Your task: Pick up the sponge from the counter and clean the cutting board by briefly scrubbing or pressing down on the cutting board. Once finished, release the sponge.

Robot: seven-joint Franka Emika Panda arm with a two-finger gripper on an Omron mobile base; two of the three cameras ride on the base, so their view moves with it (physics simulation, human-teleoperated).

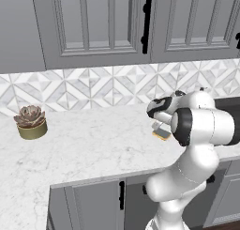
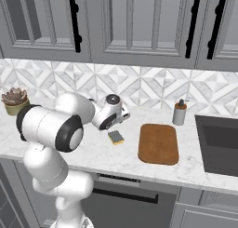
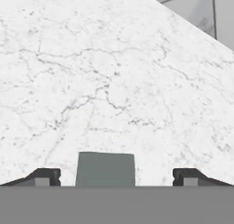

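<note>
The sponge (image 2: 115, 137), a small grey-green and yellow block, lies flat on the white marble counter (image 2: 93, 152), a little left of the reddish-brown cutting board (image 2: 158, 143). In the left base view the sponge (image 1: 161, 133) peeks out just below the robot's hand. In the hand view my gripper (image 3: 116, 177) is open and hovers over the counter (image 3: 114, 81). The sponge's grey-green top (image 3: 106, 168) shows between the two fingertips at the bottom edge. I cannot tell how high the tips are above it.
A potted succulent (image 2: 15, 100) stands at the far left of the counter. A soap dispenser (image 2: 179, 112) stands behind the board, and a dark sink (image 2: 218, 143) lies to its right. Grey upper cabinets hang over the tiled backsplash.
</note>
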